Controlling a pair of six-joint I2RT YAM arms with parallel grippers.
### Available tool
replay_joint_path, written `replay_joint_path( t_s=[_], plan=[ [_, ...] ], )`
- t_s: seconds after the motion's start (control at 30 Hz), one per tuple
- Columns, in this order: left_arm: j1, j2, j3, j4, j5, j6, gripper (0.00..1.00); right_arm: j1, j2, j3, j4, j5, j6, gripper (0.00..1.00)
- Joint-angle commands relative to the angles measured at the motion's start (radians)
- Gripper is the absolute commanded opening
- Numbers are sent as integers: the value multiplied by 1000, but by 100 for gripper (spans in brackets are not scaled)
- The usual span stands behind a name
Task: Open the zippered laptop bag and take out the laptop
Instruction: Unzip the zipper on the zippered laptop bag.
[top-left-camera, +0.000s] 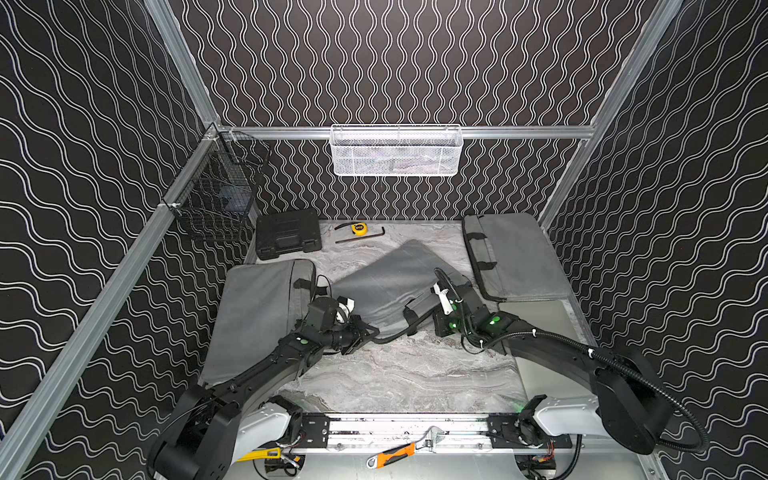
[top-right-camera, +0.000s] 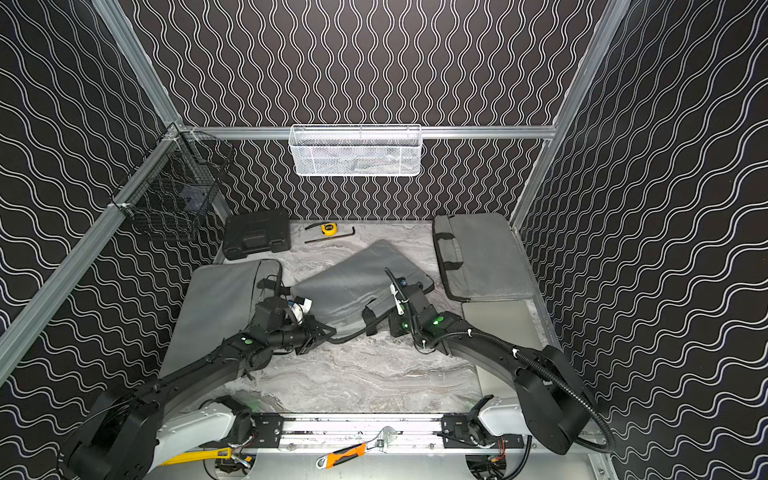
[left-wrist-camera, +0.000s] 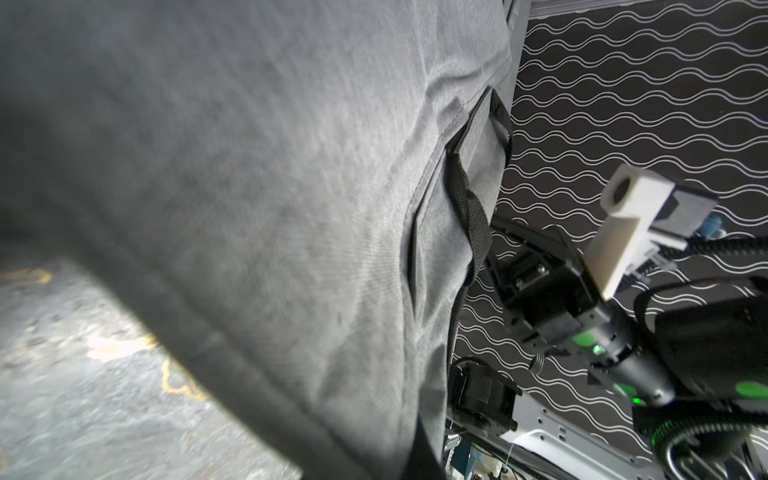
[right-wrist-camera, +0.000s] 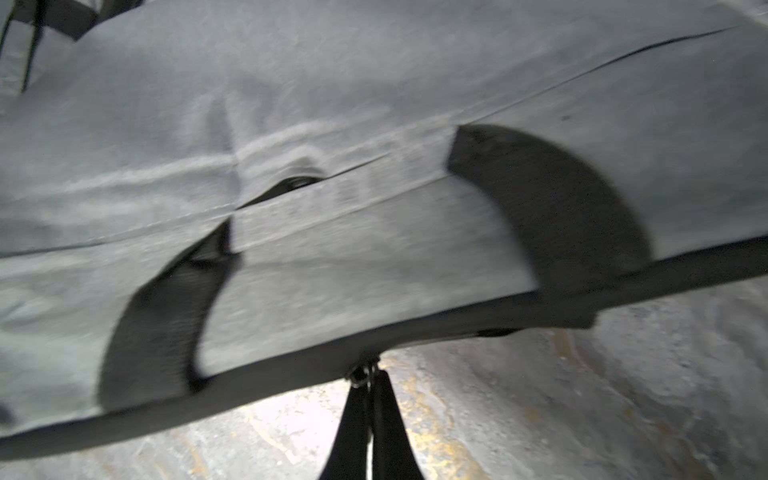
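The grey zippered laptop bag (top-left-camera: 395, 274) (top-right-camera: 353, 274) lies slanted mid-table, its near edge raised. My right gripper (right-wrist-camera: 370, 384) (top-left-camera: 434, 330) is shut on the small metal zipper pull (right-wrist-camera: 365, 374), which hangs from the bag's black zipper edge (right-wrist-camera: 291, 374) between two black handle straps. My left gripper (top-left-camera: 370, 332) (top-right-camera: 326, 332) is shut at the bag's near-left corner on its black edge. In the left wrist view grey fabric (left-wrist-camera: 249, 166) covers its fingers. The laptop is hidden.
Two more grey bags lie at the left (top-left-camera: 257, 316) and back right (top-left-camera: 515, 257). A flat silver slab (top-left-camera: 536, 316) sits under my right arm. At the back are a black case (top-left-camera: 289, 239), a tape measure (top-left-camera: 358, 227), a hex key (top-left-camera: 361, 237) and wall baskets.
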Motion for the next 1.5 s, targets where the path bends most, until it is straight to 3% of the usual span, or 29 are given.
replay_joint_path(
  t_s=[0.0,0.17,0.4,0.53,0.8,0.97,1.23,1.47],
  plan=[
    [15,-2,7,-30,19,96,0,-19,-32,4,18,27,-21,0],
    [17,39,51,-92,54,209,0,-17,-44,3,56,-57,7,0],
    [17,23,246,-450,-60,519,42,27,-69,-24,135,-109,57,0],
    [0,-33,260,-483,-112,579,56,31,-73,-22,134,-112,51,0],
    [-54,-91,254,-510,-177,636,65,32,-77,-25,132,-108,46,0],
    [-64,-128,266,-521,-243,692,66,33,-84,-33,130,-97,36,0],
    [-65,-118,331,-498,-150,843,64,32,-87,-34,121,-106,34,0],
    [-113,-129,290,-329,-107,833,67,32,-84,-45,129,-130,56,0]
  ],
)
